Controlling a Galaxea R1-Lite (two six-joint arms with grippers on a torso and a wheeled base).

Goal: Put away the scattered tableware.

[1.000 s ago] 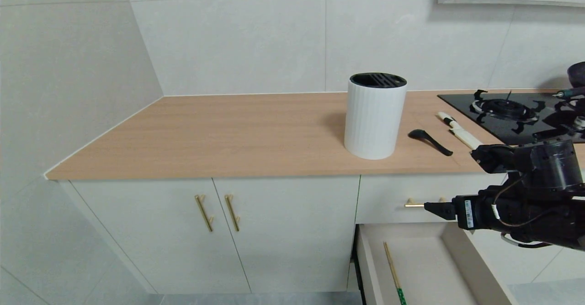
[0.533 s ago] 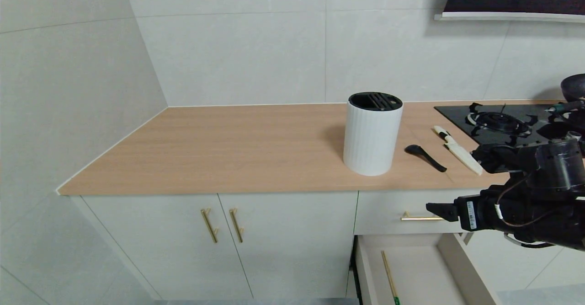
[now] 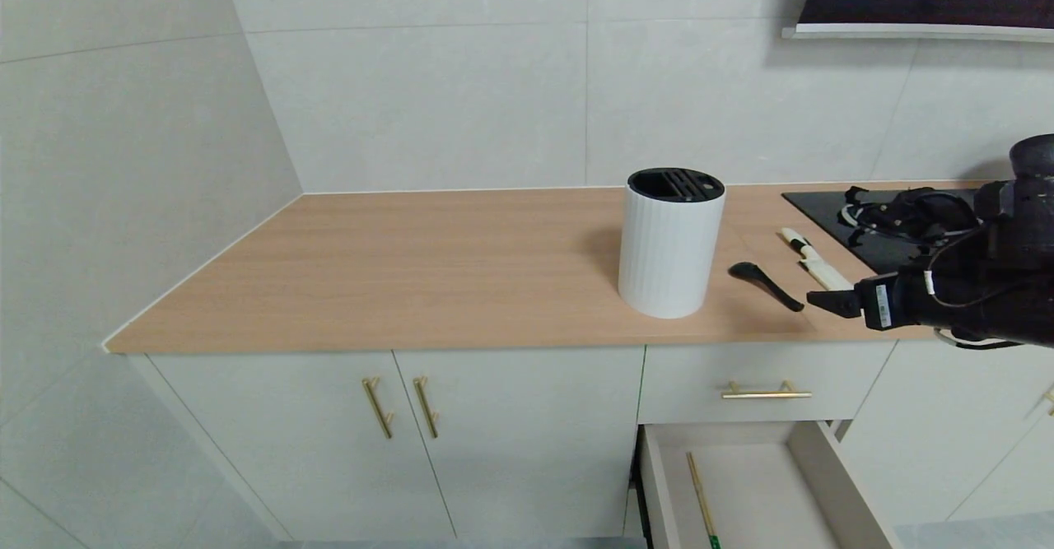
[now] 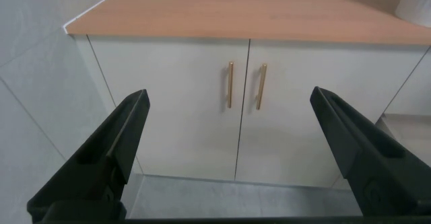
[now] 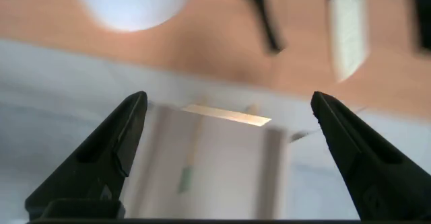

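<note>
A black spoon [image 3: 764,280] and a white-handled knife [image 3: 811,259] lie on the wooden counter [image 3: 428,261], just right of a white ribbed holder [image 3: 671,244] with a black slotted top. My right gripper [image 3: 836,253] is open at counter height over the front right edge, close to the knife and spoon, holding nothing. In the right wrist view the open right gripper [image 5: 229,103] looks down at the holder [image 5: 131,2], spoon [image 5: 259,15] and knife [image 5: 347,32]. My left gripper [image 4: 229,99] is open and empty in front of the lower cabinet doors.
An open drawer [image 3: 811,483] below the counter holds a pair of chopsticks [image 3: 700,491]; a shut drawer with a gold handle [image 3: 766,390] sits above it. A black gas hob [image 3: 832,207] lies at the right. The cabinet doors [image 4: 246,109] have gold handles.
My right arm has risen from in front of the drawers to counter height, near the knife and spoon. The head camera tilted slightly early on.
</note>
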